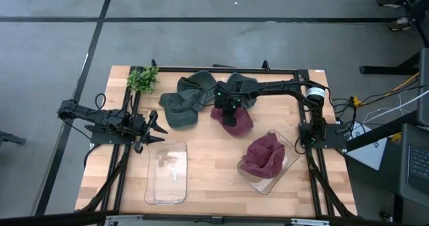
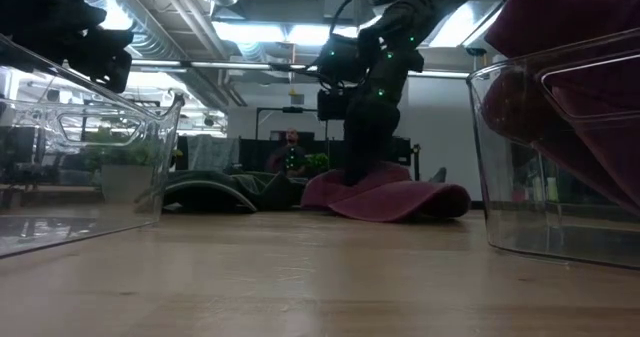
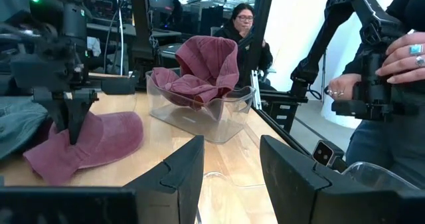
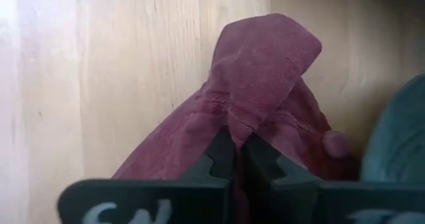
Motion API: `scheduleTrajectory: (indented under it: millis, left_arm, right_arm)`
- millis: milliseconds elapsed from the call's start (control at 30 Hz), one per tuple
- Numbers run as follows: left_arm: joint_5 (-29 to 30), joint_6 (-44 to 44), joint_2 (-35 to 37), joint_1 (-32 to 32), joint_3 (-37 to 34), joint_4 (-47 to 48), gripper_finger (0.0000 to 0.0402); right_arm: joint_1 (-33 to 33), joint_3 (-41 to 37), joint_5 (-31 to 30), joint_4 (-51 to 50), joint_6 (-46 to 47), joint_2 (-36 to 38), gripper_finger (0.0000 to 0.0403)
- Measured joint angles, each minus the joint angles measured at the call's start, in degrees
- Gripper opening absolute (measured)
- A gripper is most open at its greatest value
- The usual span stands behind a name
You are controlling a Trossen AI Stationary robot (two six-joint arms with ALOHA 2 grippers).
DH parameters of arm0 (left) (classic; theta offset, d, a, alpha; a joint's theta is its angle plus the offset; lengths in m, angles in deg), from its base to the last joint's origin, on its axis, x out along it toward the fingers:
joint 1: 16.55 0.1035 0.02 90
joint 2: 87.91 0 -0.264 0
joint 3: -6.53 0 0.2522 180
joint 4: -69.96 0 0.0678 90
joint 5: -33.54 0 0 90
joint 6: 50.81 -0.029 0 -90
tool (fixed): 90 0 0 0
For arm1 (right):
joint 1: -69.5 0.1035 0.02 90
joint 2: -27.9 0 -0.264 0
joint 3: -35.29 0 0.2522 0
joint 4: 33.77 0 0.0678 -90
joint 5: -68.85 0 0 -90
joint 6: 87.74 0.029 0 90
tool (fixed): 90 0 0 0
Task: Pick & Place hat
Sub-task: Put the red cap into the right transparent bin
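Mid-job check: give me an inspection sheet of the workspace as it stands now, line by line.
Surface: wooden table, bare at the front centre.
Job's things: maroon hat lying on the table; a second maroon hat inside the right clear bin; left clear bin empty.
Clutter: dark green hats at the back; small green plant at the back left corner.
Grippers: right gripper pinching a fold of the maroon hat on the table; left gripper open, beside the empty bin.
Cables: bundle off the table's right edge.
Surroundings: a person beyond the table, another's hand nearby.
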Motion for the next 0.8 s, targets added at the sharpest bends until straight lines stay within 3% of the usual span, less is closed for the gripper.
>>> scheduleTrajectory:
  millis: [800]
  left_arm:
    - [0.01, 0.00, 0.00, -0.02, 0.00, -0.01, 0.0143]
  right_arm:
    - [-0.04, 0.00, 2.97, 2.38, -0.23, 10.70, 0.0011]
